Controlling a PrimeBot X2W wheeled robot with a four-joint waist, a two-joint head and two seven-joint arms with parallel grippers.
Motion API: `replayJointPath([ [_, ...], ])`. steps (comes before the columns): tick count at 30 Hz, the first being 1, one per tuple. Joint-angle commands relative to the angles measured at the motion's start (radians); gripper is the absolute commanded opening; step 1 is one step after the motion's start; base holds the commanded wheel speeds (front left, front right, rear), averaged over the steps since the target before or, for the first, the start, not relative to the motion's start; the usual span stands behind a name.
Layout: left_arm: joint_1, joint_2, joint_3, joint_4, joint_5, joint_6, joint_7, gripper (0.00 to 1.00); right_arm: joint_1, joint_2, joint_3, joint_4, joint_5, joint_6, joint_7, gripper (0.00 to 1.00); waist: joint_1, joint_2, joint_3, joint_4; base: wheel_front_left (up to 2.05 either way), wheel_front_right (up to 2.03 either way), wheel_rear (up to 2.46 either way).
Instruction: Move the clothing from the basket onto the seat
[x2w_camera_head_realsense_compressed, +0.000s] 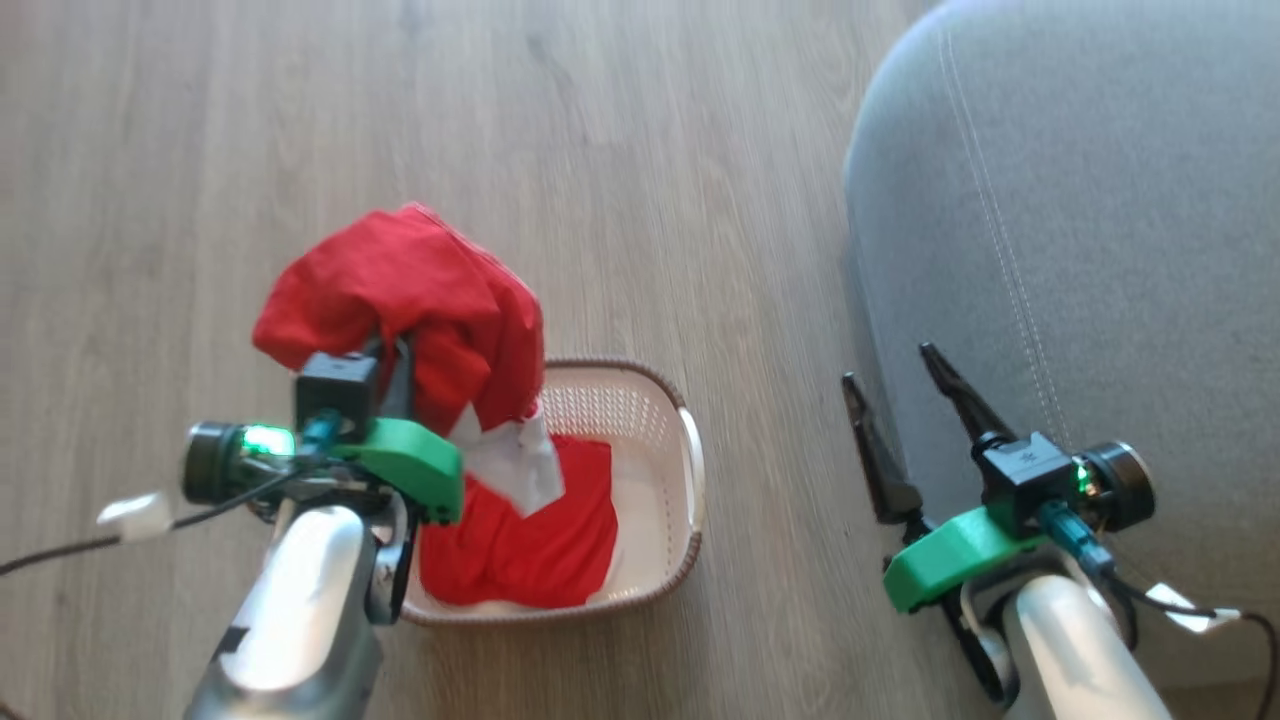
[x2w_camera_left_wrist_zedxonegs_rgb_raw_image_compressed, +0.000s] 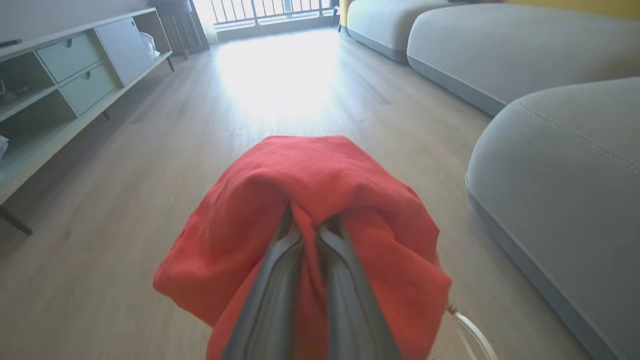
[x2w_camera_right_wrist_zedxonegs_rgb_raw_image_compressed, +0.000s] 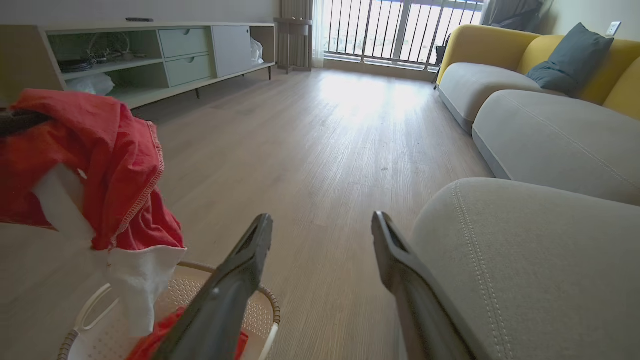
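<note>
Left arm (x2w_camera_head_realsense_compressed: 300, 590) raised at lower left, jaws clenched on one red garment (x2w_camera_head_realsense_compressed: 400, 290) hanging over the basket (x2w_camera_head_realsense_compressed: 625, 405); a second garment (x2w_camera_head_realsense_compressed: 540, 540) lies inside. Right jaws spread, released, at the edge of the grey seat (x2w_camera_head_realsense_compressed: 1100, 250). The left wrist view shows the pinched fold between them.

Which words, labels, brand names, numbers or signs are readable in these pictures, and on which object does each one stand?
No text can be read in any view.
Pale mark on the small black camera block behind the right gripper: too small to read.
The white cable tags: blurred, no legible print.
</note>
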Motion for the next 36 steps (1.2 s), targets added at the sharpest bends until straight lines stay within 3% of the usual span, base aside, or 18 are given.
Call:
replayJointPath([
  [1,0.000,0.015,0.074,-0.096,0.010,0.017,-0.014,0.00,0.003,-0.006,0.037,-0.054,0.021,0.007,-0.002,1.00,0.0001,-0.0001,-0.051,0.026,0.00,0.00,0.00],
  [6,0.046,-0.001,0.130,-0.242,0.036,0.003,-0.014,0.00,0.037,-0.015,0.041,-0.092,0.031,0.007,-0.002,1.00,0.0001,-0.0001,-0.085,0.038,0.00,0.00,0.00],
  [16,0.065,-0.042,0.191,-0.534,0.073,-0.083,-0.014,0.00,0.091,-0.019,0.055,-0.140,0.032,0.007,-0.002,1.00,0.0001,-0.0001,-0.144,0.050,0.00,0.00,0.00],
  [25,0.080,-0.059,0.090,-0.668,0.065,-0.145,-0.014,0.00,0.106,-0.027,0.066,-0.184,0.025,0.007,-0.002,1.00,0.0001,-0.0001,-0.171,0.050,0.00,0.00,0.00],
  [36,0.123,-0.060,-0.086,-0.621,0.038,-0.206,-0.014,0.00,0.115,-0.037,0.063,-0.210,0.013,0.007,-0.002,1.00,0.0001,-0.0001,-0.163,0.044,0.00,0.00,0.00],
])
